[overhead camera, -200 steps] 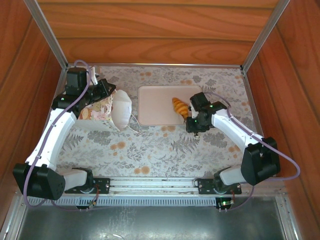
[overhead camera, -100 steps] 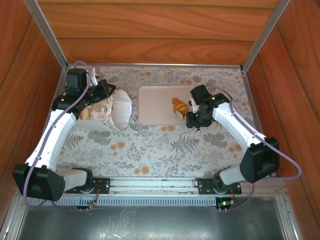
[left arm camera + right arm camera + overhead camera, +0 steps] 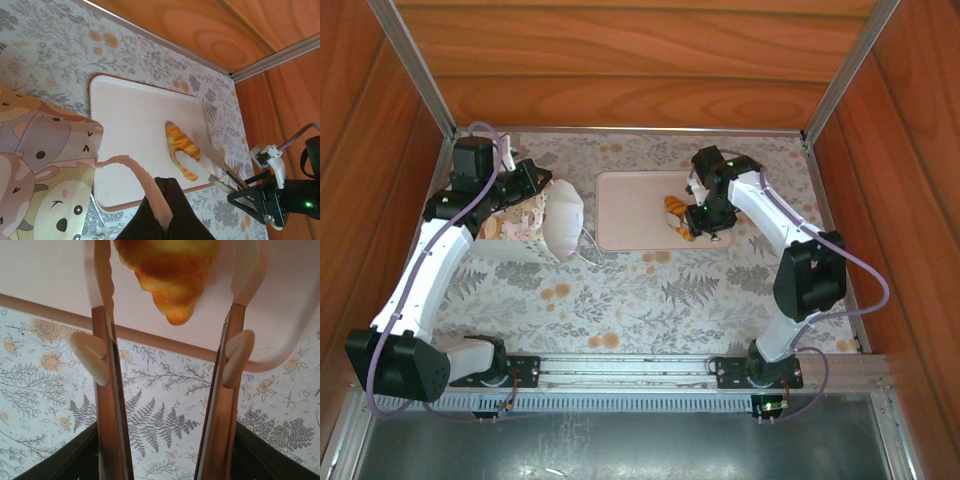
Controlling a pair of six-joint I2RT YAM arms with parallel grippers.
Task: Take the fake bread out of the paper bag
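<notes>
The paper bag [image 3: 548, 220] lies tilted at the left of the table, white with a cartoon print [image 3: 40, 155]. My left gripper [image 3: 523, 182] is shut on a pinkish strip of the bag's rim [image 3: 145, 182], which runs into the closed jaws [image 3: 168, 186]. A piece of the fake bread, a golden ridged croissant [image 3: 675, 211], rests on the pale pink tray [image 3: 625, 205]. My right gripper [image 3: 690, 222] is open with a finger on either side of the croissant [image 3: 167, 265] and small gaps between them. From the left wrist the croissant [image 3: 176, 142] lies between those fingers [image 3: 210, 172].
The tray [image 3: 132, 117] sits mid-table on a floral cloth [image 3: 650, 290]; its near rim [image 3: 60, 310] runs just under the right fingers. Wooden walls and metal rails [image 3: 420, 70] close in the back and sides. The right arm's elbow [image 3: 810, 275] stands above the table's right side.
The right gripper has swung up and back over the tray's right end and its jaws have widened around the croissant. The left arm and the bag have stayed put.
</notes>
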